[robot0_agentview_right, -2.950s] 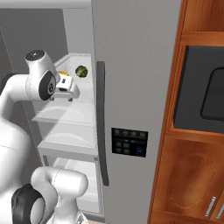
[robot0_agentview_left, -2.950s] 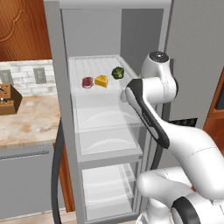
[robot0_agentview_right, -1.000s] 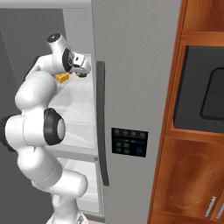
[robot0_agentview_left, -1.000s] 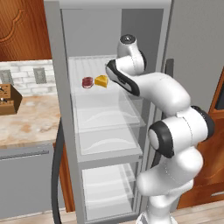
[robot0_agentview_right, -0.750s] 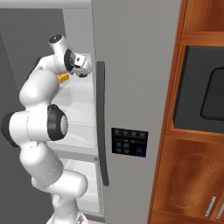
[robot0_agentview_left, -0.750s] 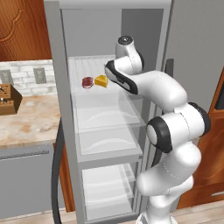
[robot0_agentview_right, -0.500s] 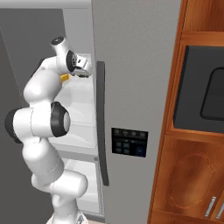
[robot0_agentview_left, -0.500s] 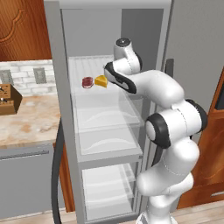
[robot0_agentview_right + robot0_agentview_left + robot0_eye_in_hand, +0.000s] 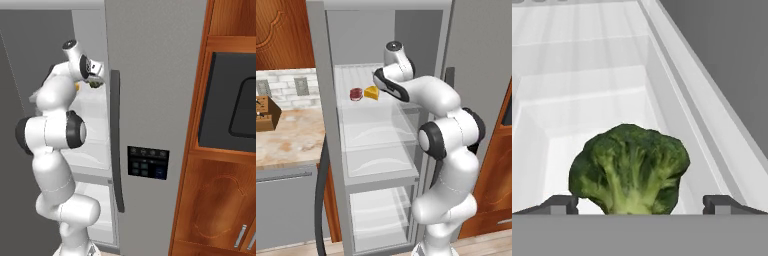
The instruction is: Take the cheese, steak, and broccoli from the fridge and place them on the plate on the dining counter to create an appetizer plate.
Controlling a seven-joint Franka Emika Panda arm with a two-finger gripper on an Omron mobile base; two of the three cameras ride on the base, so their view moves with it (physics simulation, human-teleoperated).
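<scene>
In the hand view the gripper point(image 9: 640, 204) stands spread wide, its fingertips point(image 9: 559, 204) at about 7 and 5 o'clock with the broccoli point(image 9: 630, 170) between them, touching neither, so nothing is held. The likely risk is closing off-centre on that bumpy, rounded floret, which could squirt out and roll deeper into the fridge point(image 9: 376, 145). Farther along the shelf, at 9 o'clock from the arm in the left base view, lie the cheese point(image 9: 372, 93) and the steak point(image 9: 356, 94).

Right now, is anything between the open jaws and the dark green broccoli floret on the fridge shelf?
Nothing visible. In the hand view the dark green broccoli floret sits centred between the open jaws, on the white fridge shelf.
</scene>
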